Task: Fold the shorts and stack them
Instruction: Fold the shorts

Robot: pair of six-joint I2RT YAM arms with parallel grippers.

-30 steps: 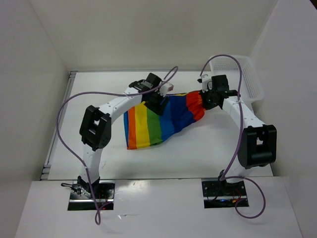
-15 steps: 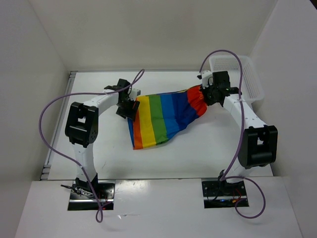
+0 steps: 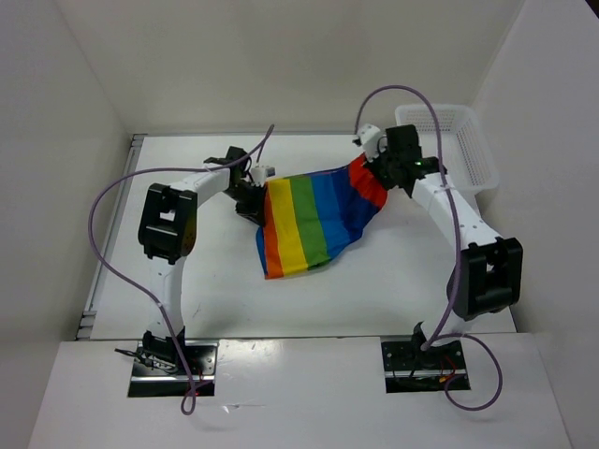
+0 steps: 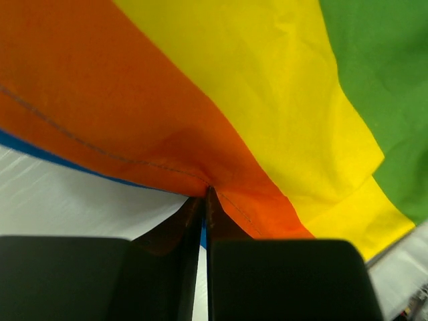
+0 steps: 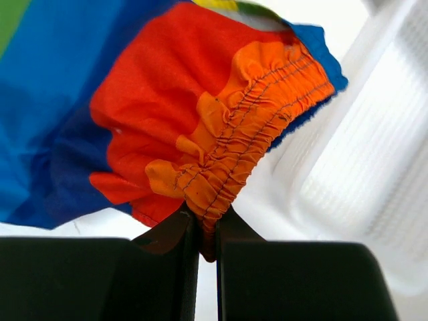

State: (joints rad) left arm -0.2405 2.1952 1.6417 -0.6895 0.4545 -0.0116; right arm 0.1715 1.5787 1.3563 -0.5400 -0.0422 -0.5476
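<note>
Table (image 3: pixel 374 290): a white surface walled on three sides, with both arm bases at its near edge.

Shorts (image 3: pixel 314 220): rainbow-striped cloth stretched between the two grippers over the middle of the table. From the overhead view the stripes run orange, yellow, green, blue and red, from the left arm's side to the right arm's. The far edge is pulled taut and the near part hangs toward the table as a slanted flap. Whether its lowest corner touches the surface cannot be told from above.

Basket (image 3: pixel 459 150): white mesh plastic, standing in the far right corner, just beyond the right arm's wrist. It also appears as a pale blurred wall (image 5: pixel 361 174) in the right wrist view.

Left gripper (image 3: pixel 253 198): at the orange end of the shorts. In its wrist view the fingers (image 4: pixel 204 200) are pinched nearly together on a stitched hem of the orange stripe (image 4: pixel 134 114), with the blue underside and the white table visible beneath.

Right gripper (image 3: pixel 379 168): at the red end. In its wrist view the fingers (image 5: pixel 207 227) are closed narrowly on the gathered elastic waistband (image 5: pixel 247 134), with orange ruching over red and blue cloth.
</note>
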